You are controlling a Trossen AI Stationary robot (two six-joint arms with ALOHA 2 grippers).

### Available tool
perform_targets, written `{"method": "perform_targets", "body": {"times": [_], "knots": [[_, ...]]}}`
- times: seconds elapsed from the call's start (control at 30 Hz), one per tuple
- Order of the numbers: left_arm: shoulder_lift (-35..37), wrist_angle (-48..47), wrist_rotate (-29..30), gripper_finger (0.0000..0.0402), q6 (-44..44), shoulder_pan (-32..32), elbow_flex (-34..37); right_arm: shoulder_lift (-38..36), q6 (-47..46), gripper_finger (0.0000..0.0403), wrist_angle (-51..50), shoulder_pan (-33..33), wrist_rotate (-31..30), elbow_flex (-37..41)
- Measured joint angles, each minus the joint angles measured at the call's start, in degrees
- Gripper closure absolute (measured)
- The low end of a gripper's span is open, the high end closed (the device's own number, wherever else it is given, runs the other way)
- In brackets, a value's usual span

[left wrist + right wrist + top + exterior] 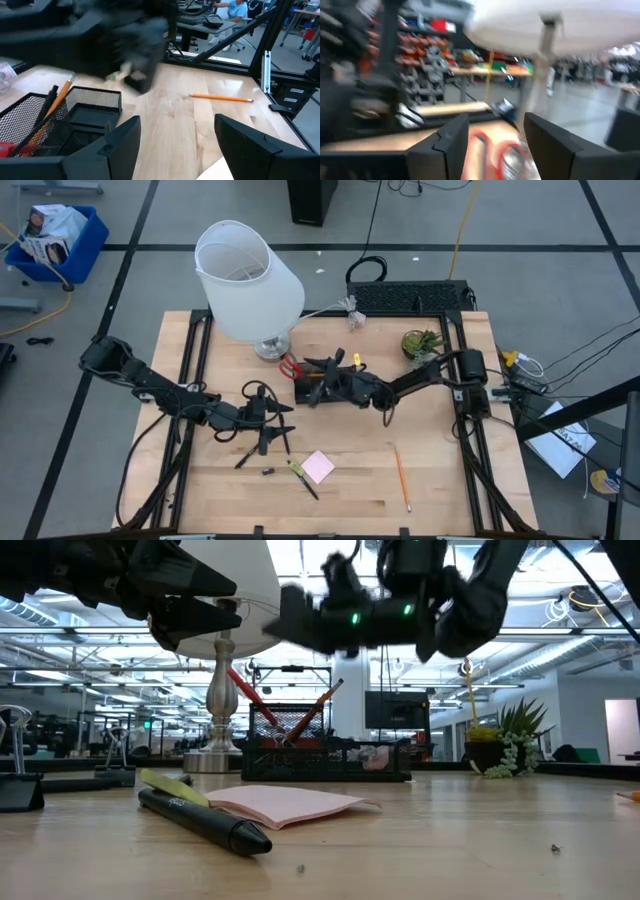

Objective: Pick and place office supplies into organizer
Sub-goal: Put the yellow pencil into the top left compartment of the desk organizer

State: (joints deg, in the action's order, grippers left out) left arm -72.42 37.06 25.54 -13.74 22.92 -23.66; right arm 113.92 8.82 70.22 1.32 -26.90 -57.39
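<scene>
The right hand [322, 388] hangs over the organizer [318, 387], fingers spread and empty; pulling away carelessly, it could snag the pencils leaning there or clip the lamp [250, 280] just beyond. The left hand [272, 423] waits released nearby. The organizer is black mesh, holding red scissors [290, 366]; a pad [319, 467], marker [297, 470] and pencil [401, 477] lie on the tabletop [440, 480].

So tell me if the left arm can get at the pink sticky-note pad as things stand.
Probably yes. The left gripper is open and empty, with the pink sticky-note pad flat on bare wood nearby. Only a yellow-green marker lies against the pad's edge; the right gripper is at the black mesh organizer.
</scene>
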Motion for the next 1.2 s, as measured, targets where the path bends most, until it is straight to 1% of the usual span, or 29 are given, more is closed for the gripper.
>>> {"method": "perform_targets", "body": {"times": [0.03,0.1,0.13,0.27,0.37,0.43,0.53,0.6,0.7,0.83,0.9,0.97,1.07,1.2], "knots": [[0.00,0.02,0.00,0.0146,0.00,0.00,0.00,-0.41,-0.02,0.0217,1.00,0.98,0.10,0.00],[0.00,0.02,0.00,0.0146,0.00,-0.02,0.00,-1.44,-5.96,0.0219,1.65,3.22,0.83,0.00],[0.00,0.00,0.00,0.0146,-0.01,-0.02,0.00,-1.88,-9.10,0.0222,1.67,4.16,2.25,0.00],[0.00,0.00,0.00,0.0146,0.00,0.00,0.00,-3.48,-19.93,0.0230,-1.45,7.17,11.60,0.02],[0.00,0.02,0.00,0.0146,0.00,-0.02,0.00,-6.22,-27.84,0.0236,-8.27,10.71,11.36,0.24],[0.00,0.02,0.00,0.0146,0.00,-0.02,0.00,-8.03,-31.13,0.0242,-15.29,14.03,7.76,0.24],[0.00,0.01,0.00,0.0146,-0.02,-0.02,0.00,-9.41,-33.78,0.0253,-25.16,19.76,-3.51,0.24],[0.00,0.02,0.00,0.0147,-0.02,-0.02,0.00,-10.62,-37.39,0.0260,-30.69,23.17,-9.13,0.26],[0.00,0.02,0.00,0.0146,0.00,-0.02,0.00,-13.18,-46.88,0.0270,-38.94,27.61,-13.68,0.24],[0.00,0.02,0.00,0.0146,0.00,-0.02,0.00,-16.58,-58.54,0.0278,-53.39,33.30,-20.16,0.24],[0.00,0.02,0.00,0.0146,0.00,-0.02,0.00,-17.88,-65.92,0.0282,-60.84,35.71,-21.69,0.24],[0.00,0.01,0.00,0.0146,-0.01,0.00,0.00,-18.26,-72.90,0.0286,-65.94,37.75,-22.22,0.24],[0.00,0.02,0.00,0.0146,-0.01,-0.01,0.00,-18.26,-80.19,0.0294,-68.93,40.38,-22.08,0.22],[0.00,0.02,0.00,0.0146,-0.02,-0.02,0.00,-17.62,-86.21,0.0305,-69.51,42.90,-19.39,-0.27]]}}
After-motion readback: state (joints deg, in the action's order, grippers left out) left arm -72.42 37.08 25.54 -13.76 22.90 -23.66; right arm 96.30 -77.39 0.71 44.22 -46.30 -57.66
